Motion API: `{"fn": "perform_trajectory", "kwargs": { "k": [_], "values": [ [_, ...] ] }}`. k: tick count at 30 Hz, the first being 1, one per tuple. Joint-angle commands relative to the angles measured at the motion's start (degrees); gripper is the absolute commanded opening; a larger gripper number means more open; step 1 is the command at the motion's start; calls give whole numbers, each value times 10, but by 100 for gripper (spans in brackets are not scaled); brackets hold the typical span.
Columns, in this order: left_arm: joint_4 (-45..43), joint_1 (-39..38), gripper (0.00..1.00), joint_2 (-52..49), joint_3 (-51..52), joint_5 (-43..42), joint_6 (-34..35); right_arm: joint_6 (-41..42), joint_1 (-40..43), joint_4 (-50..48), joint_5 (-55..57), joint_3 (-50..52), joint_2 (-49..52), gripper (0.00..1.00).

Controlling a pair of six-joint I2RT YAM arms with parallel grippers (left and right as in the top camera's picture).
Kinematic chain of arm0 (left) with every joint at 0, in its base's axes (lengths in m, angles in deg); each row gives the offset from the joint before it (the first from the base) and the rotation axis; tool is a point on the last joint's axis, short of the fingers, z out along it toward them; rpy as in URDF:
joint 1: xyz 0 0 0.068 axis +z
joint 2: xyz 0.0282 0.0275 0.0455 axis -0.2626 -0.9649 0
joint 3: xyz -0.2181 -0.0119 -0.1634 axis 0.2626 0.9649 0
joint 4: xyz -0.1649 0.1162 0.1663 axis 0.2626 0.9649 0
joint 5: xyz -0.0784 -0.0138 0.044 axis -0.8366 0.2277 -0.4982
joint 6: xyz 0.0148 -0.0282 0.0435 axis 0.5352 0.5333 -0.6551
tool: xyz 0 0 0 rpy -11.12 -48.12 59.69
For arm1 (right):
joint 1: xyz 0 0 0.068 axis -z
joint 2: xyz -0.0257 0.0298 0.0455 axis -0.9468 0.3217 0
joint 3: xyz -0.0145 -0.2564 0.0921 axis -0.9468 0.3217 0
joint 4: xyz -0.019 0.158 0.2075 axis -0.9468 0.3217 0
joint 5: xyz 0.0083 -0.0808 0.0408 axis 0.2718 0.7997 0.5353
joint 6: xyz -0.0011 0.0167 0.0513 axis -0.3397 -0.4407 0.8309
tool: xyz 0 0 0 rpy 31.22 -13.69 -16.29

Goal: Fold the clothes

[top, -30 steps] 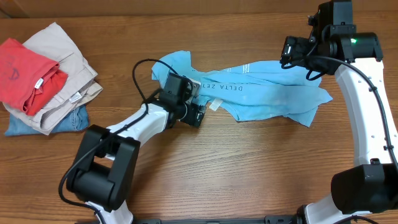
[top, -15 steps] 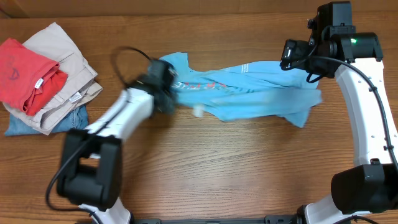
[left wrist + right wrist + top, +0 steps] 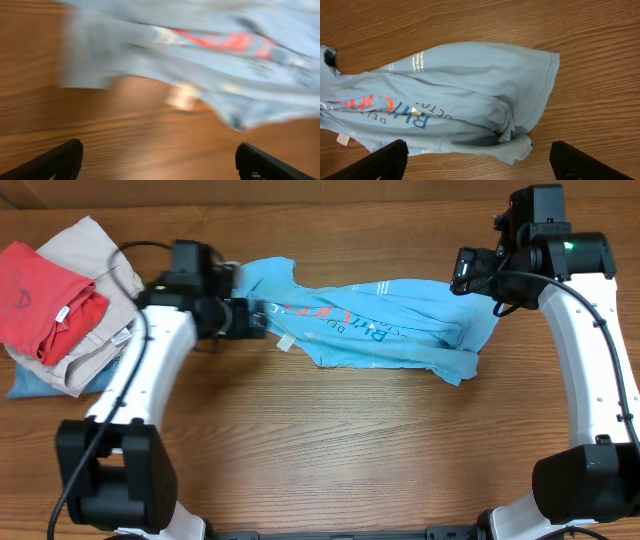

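Sky-blue T-shirt (image 3: 380,330) rumpled, lying nine-to-three o'clock; no fold made yet, I judge. My left gripper (image 3: 160,160) spread, empty, at nine; right gripper (image 3: 480,160) spread, empty, at three.

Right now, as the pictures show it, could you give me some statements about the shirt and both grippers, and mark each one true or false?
1. The blue T-shirt lies stretched out and wrinkled on the table, not folded. True.
2. The left gripper is shut on the shirt. False: its jaws stand wide open with nothing between them, close to the shirt's left end.
3. A red T-shirt lies on top of the pile at the table's left side. True.
4. The right gripper holds the shirt's hem. False: it is open above the shirt's right end and grips nothing.
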Motion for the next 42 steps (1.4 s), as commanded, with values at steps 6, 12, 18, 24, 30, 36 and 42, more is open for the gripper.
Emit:
{"fn": "perform_trajectory", "kwargs": {
  "k": [6,12,18,24,30,36,42],
  "values": [
    [-63,-171,100,-37,4,65,38,0,1,6,5,-6,-18,95],
    [-100,-219,100,-120,4,76,-18,0,1,6,5,-6,-18,95],
    [-121,-219,86,-181,0,81,-28,0,1,6,5,-6,-18,95],
    [-120,-219,43,-181,-5,82,-39,0,1,5,5,-6,-18,95],
    [-81,-218,4,-181,-8,94,-37,0,1,5,5,-6,-18,95],
    [51,-183,4,-158,-33,187,-12,0,1,4,6,-6,-18,95],
    [73,-89,4,-76,-33,270,-12,0,1,3,5,-6,-18,95]
  ]
}}
